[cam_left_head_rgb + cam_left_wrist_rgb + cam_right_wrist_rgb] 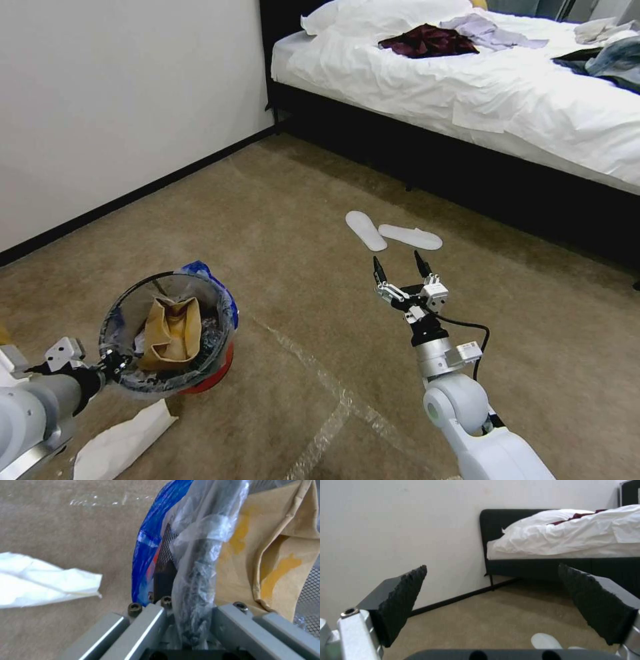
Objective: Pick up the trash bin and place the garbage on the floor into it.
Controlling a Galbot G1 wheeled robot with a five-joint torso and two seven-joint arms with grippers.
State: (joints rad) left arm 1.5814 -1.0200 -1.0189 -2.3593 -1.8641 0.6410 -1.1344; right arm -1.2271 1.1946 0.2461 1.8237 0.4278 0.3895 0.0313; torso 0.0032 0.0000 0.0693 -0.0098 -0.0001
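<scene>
Evidently held the trash bin (167,327) by its rim, left gripper (113,367) clamped there well above the floor (280,200) beside a white tissue (123,443), right gripper (402,265) spread empty toward the bed (480,87).

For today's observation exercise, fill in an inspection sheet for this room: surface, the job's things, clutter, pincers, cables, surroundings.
Surface: carpet floor, beige-brown, with shiny tape lines.
Job's things: trash bin, red-orange with a clear, blue-edged liner, held at the rim and tilted; brown paper garbage inside; white tissue on the floor beside it.
Clutter: two white slippers on the carpet.
Pincers: left pincer shut on the bin's rim; right pincer open, empty, raised above the floor.
Cables: black cable looping at the right wrist.
Surroundings: bed with white bedding and clothes; white wall.
</scene>
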